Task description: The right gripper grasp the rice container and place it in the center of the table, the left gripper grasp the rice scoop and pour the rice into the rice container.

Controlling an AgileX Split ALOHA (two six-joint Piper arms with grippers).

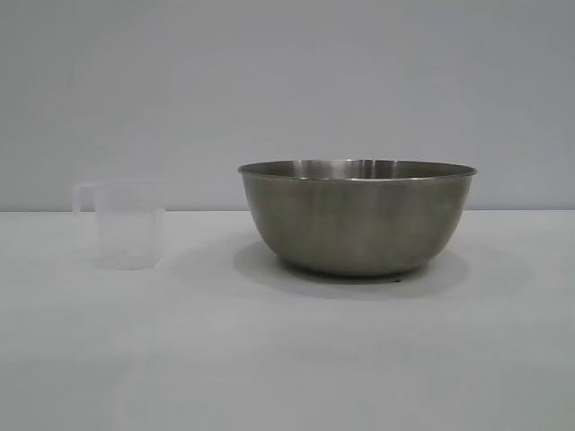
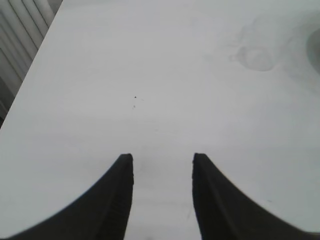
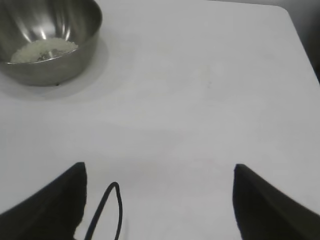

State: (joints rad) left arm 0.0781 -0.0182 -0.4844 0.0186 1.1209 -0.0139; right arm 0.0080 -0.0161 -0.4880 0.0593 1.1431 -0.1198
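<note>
- Exterior view: the rice container (image 1: 358, 218) stands upright on the white surface (image 1: 287, 359), somewhat right of the middle of the view. The rice scoop (image 1: 130, 224) stands upright well apart from it on the left, handle pointing away from the bowl. Whether the scoop holds any grains cannot be told here. No arm shows in this view.
- Left wrist view: the left end effector (image 2: 163, 162) hangs over bare surface with its fingers partly spread and nothing between them. The scoop shows faintly far ahead (image 2: 256, 57), well out of reach, and a dark edge at the frame's border is probably the bowl.
- Right wrist view: the right end effector (image 3: 160, 170) is spread wide and empty above the surface, a thin black cable (image 3: 107, 210) looping near one finger. The container (image 3: 47, 37) sits well ahead of it and off to one side, with a small heap of rice (image 3: 44, 50) already lying in its bottom.
- Judgement: with rice in the bowl, the scoop set down and both end effectors clear, the pour looks done and the task is at or near its close. If more remains, the bowl could be nudged toward centre, which would call for the right end effector to reach the thin rolled rim and close on it.
</note>
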